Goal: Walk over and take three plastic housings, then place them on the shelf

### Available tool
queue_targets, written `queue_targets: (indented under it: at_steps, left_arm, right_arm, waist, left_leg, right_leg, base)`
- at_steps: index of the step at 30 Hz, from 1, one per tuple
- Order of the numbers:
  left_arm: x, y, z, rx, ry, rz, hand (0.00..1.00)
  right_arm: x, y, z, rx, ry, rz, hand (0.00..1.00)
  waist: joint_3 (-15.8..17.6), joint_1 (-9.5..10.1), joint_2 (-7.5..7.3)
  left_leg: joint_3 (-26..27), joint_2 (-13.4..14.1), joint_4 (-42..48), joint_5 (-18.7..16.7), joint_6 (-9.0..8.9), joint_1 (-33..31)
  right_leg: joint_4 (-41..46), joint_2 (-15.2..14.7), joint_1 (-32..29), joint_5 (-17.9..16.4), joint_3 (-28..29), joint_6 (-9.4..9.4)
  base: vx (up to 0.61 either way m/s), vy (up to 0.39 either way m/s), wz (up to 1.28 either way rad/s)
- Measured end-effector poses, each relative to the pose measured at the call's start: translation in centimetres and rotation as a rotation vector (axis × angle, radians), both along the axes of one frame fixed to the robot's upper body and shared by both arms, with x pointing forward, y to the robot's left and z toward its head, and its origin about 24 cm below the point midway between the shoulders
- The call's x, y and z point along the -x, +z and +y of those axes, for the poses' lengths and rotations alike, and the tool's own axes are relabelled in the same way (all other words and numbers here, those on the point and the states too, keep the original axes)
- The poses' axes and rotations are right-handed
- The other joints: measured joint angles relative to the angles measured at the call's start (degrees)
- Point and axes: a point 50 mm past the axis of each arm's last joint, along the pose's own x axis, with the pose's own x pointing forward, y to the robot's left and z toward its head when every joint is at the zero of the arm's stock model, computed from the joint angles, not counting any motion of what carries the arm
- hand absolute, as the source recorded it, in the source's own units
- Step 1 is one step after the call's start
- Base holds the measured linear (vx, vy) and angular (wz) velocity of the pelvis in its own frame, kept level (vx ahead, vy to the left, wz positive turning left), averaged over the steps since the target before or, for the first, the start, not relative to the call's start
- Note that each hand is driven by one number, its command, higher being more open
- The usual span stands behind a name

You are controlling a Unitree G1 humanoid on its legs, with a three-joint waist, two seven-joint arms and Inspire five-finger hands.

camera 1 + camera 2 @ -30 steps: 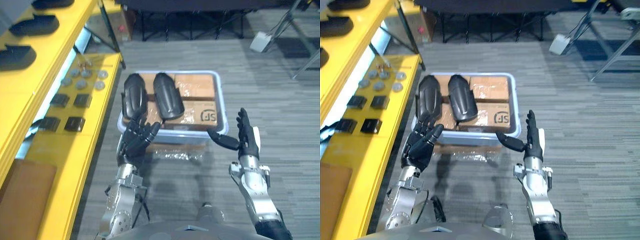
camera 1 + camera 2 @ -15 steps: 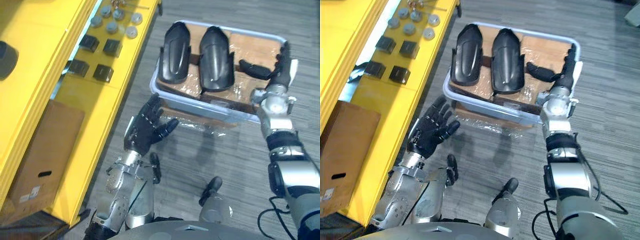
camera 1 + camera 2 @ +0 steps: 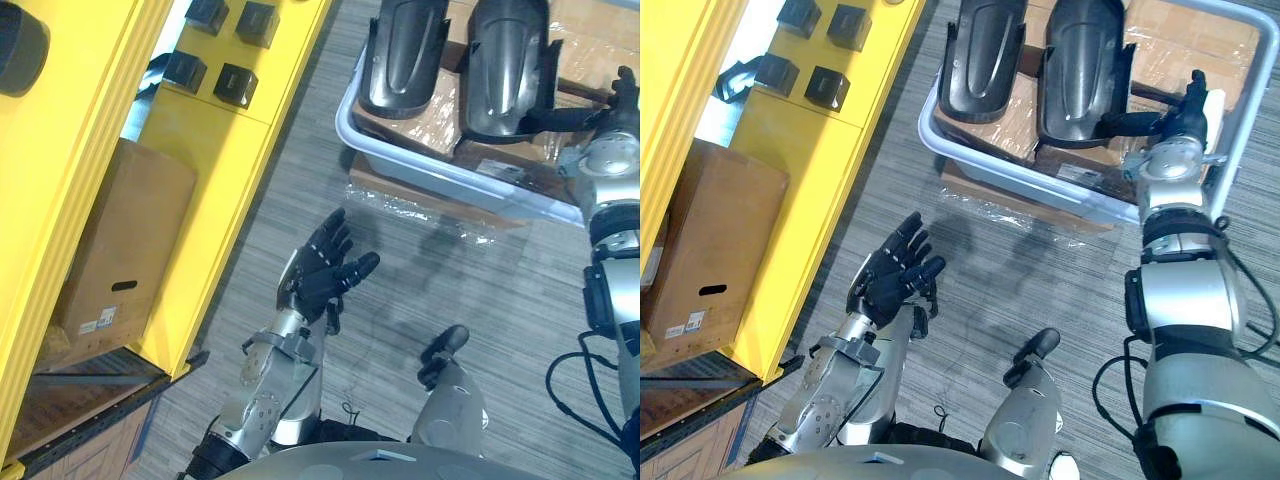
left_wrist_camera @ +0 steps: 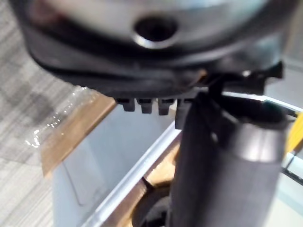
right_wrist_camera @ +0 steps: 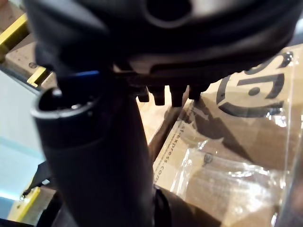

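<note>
Two black plastic housings lie side by side on wrapped cardboard boxes inside a pale blue bin (image 3: 392,158): the left housing (image 3: 403,55) and the right housing (image 3: 508,65). My right hand (image 3: 1181,128) is open above the bin's right part, fingers straight, its thumb stretched out to the near end of the right housing; I cannot tell whether it touches. My left hand (image 3: 322,277) is open, fingers spread, above the floor in front of the bin and apart from it. Another dark housing (image 3: 20,40) rests on the yellow shelf's upper level.
The yellow shelf (image 3: 150,160) runs along the left, with small black blocks (image 3: 235,82) on its lower level and a cardboard box (image 3: 115,250) under it. The bin stands on a flat wrapped carton (image 3: 1040,212) on the grey carpet.
The camera has tipped down and moved closer, so the bin now sits higher in view. My right hand reached further over the bin by the right housing. My left hand stays low, away from it.
</note>
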Motion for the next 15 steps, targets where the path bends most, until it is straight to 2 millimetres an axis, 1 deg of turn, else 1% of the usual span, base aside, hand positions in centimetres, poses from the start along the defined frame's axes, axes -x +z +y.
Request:
queue_targets:
  at_steps: [1,3,5,7,8,10,12,13,15]
  left_arm:
    - [0.1,-0.3,0.0,0.001,0.001,0.014,1.00]
    - [0.1,-0.3,0.1,0.012,0.006,0.016,1.00]
    - [0.0,-0.1,0.3,0.021,0.021,0.002,1.00]
    - [0.0,0.1,0.5,0.023,0.030,-0.013,1.00]
    - [0.0,0.1,0.5,0.024,0.031,-0.015,1.00]
    - [0.0,0.2,0.5,0.024,0.033,-0.018,1.00]
    - [-0.1,0.3,0.6,0.027,0.035,-0.024,1.00]
    - [-0.1,0.4,0.6,0.029,0.037,-0.028,1.00]
    - [-0.1,1.1,1.0,0.044,0.055,-0.053,1.00]
  right_arm:
    - [0.5,0.4,-0.9,0.058,-0.032,0.053,0.00]
    - [0.8,0.7,-1.5,0.103,-0.052,0.093,0.00]
    - [1.1,0.9,-1.9,0.221,-0.073,0.172,0.00]
    - [1.0,1.1,-1.7,0.291,-0.082,0.218,0.00]
    - [0.9,1.2,-1.6,0.297,-0.080,0.228,0.00]
    - [0.6,0.4,-1.1,0.306,-0.066,0.285,0.00]
    - [0.3,0.1,-0.6,0.356,-0.060,0.319,0.00]
    - [0.2,0.0,-0.4,0.355,-0.054,0.324,0.00]
    - [-0.1,-0.8,0.0,0.336,-0.042,0.351,0.00]
  waist:
    - [0.01,0.19,-0.01]
    - [0.01,0.47,-0.01]
    - [0.01,0.56,-0.01]
    - [0.01,0.41,-0.01]
    - [0.01,0.40,-0.01]
    - [0.02,0.43,-0.03]
    - [0.07,0.24,-0.10]
    - [0.08,0.25,-0.12]
    - [0.32,0.23,-0.49]
  left_leg:
    - [-0.40,-0.15,-0.96,0.67,-0.02,0.00]
    - [-0.50,-0.43,-1.70,1.08,-0.08,0.03]
    - [-0.53,-0.59,-2.52,1.64,-0.30,0.13]
    - [-0.53,-0.49,-2.98,2.16,-0.41,0.31]
    - [-0.53,-0.41,-3.06,2.30,-0.48,0.40]
    - [-0.48,-0.04,-4.09,2.72,-0.74,1.65]
    - [-0.39,0.06,-5.06,3.14,-1.05,2.88]
    - [-0.38,0.09,-5.45,3.32,-1.14,3.25]
    - [-0.34,0.11,-7.45,4.29,-1.58,4.95]
  right_leg:
    - [0.01,-0.10,-0.34,-0.07,-0.56,-0.10]
    - [0.01,-0.10,-0.53,-0.18,-0.72,-0.29]
    - [0.11,-0.06,-0.78,-0.23,-0.82,-0.35]
    - [0.14,0.09,-0.60,-0.28,-0.86,-0.43]
    - [0.14,0.15,-0.54,-0.32,-0.85,-0.51]
    - [0.12,0.32,0.21,-0.47,-0.86,-0.74]
    - [0.27,0.52,0.76,-0.82,-0.85,-1.30]
    - [0.42,0.58,0.87,-0.96,-0.86,-1.47]
    - [0.58,0.98,1.63,-1.43,-1.03,-1.95]
  base:
    - [-0.05,-0.033,0.15]
    - [-0.02,-0.015,0.06]
    - [0.00,0.000,0.00]
    - [0.01,-0.022,-0.01]
    - [0.01,-0.048,-0.02]
    - [0.00,-0.053,-0.01]
    - [0.00,-0.040,-0.02]
    - [-0.03,-0.052,-0.02]
    - [-0.03,-0.042,0.00]
